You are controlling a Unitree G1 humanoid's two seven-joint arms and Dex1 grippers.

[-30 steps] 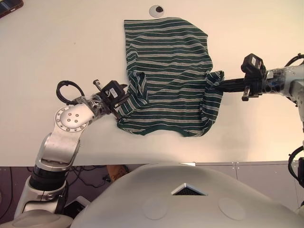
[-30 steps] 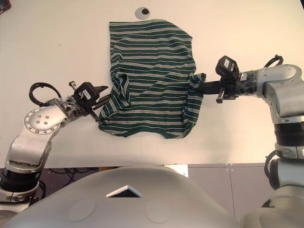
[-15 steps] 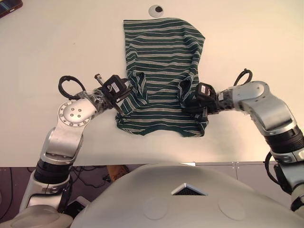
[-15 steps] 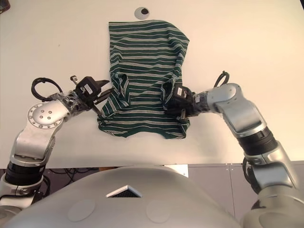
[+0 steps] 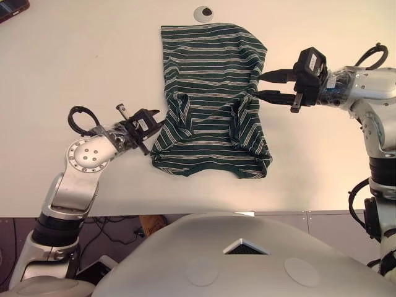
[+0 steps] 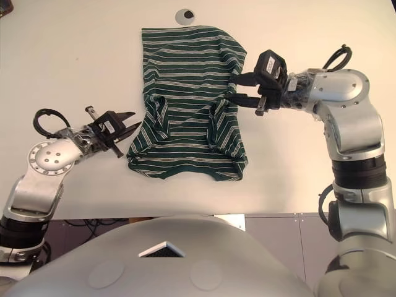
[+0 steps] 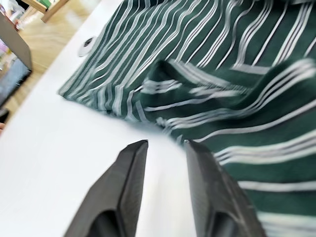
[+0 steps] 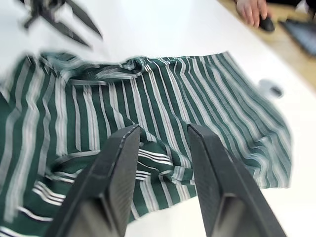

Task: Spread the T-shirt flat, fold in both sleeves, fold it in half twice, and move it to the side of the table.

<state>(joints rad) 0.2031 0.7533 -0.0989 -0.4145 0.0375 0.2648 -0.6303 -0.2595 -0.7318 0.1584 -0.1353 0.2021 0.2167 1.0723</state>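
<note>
The green striped T-shirt point(image 5: 213, 93) lies on the white table point(image 5: 74, 68) with both sleeves folded in over its body, collar end toward me. My left gripper point(image 5: 150, 117) is open just off the shirt's left edge, with bare table between its fingers point(image 7: 131, 165). Open too, my right gripper point(image 5: 266, 85) hovers at the shirt's right edge, level with its middle. Its fingers point(image 8: 121, 153) stand over the folded right sleeve point(image 5: 247, 120) and hold nothing.
A small round white disc with a black centre point(image 5: 204, 13) lies just beyond the shirt's far hem. A dark object point(image 5: 12, 9) sits at the far left corner. The table's front edge point(image 5: 185, 213) runs close below the shirt; bare table lies on both sides.
My right gripper carried the right sleeve in over the shirt, let it go and drew back up to the right edge. My left gripper backed slightly left off the shirt.
</note>
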